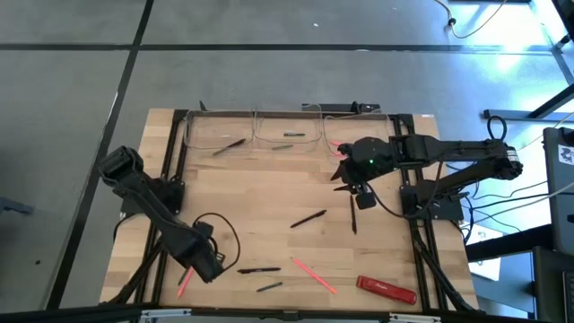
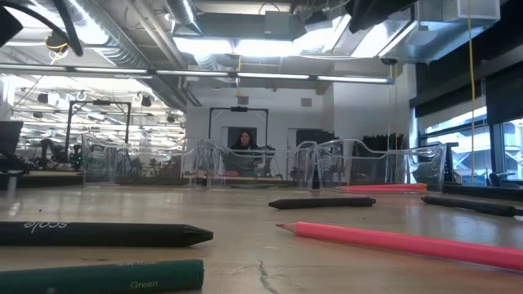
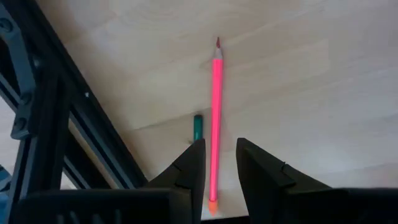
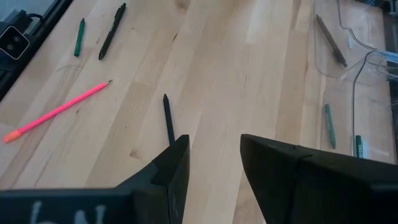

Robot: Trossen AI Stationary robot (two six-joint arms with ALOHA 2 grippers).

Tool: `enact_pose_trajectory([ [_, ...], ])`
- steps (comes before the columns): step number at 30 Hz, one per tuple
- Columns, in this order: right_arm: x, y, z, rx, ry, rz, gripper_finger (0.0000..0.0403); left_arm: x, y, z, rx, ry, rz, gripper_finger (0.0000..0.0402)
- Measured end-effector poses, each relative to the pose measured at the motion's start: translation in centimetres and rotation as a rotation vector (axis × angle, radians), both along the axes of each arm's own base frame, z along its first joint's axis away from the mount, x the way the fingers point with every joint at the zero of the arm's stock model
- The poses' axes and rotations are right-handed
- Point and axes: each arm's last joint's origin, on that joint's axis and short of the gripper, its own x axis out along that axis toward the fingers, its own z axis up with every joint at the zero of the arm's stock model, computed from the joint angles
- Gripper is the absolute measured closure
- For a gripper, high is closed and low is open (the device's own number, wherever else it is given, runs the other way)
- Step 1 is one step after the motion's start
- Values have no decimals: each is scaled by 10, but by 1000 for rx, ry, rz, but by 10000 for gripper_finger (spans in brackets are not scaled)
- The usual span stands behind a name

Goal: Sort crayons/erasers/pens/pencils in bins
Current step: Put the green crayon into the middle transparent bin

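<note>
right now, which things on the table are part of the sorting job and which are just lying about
Part of the job:
- three clear bins along the far edge
- pink pencil between the left gripper fingers
- green crayon beside it
- black pen mid-table
- second pink pencil
- right gripper, open, empty

Lying about:
- red bar
- black frame rails

Pink pencil's (image 3: pixel 216 124) butt in front of left hand (image 3: pixel 219 180).

Three bins (image 1: pixel 287 133) in a row along the table's (image 1: pixel 269 193) far edge, each holding a stick. Loose sticks: one at table centre (image 1: pixel 308 219), five near the front edge (image 1: pixel 258 269). Flat bar (image 1: pixel 387 289) at front right corner.
</note>
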Motion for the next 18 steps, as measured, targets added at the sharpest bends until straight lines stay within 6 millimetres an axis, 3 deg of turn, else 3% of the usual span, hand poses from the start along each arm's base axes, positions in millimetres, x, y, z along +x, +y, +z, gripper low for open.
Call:
enact_pose_trajectory([
  [18,2,0,2,1,-28,0,257,-20,0,-45,-90,24,-44,319],
])
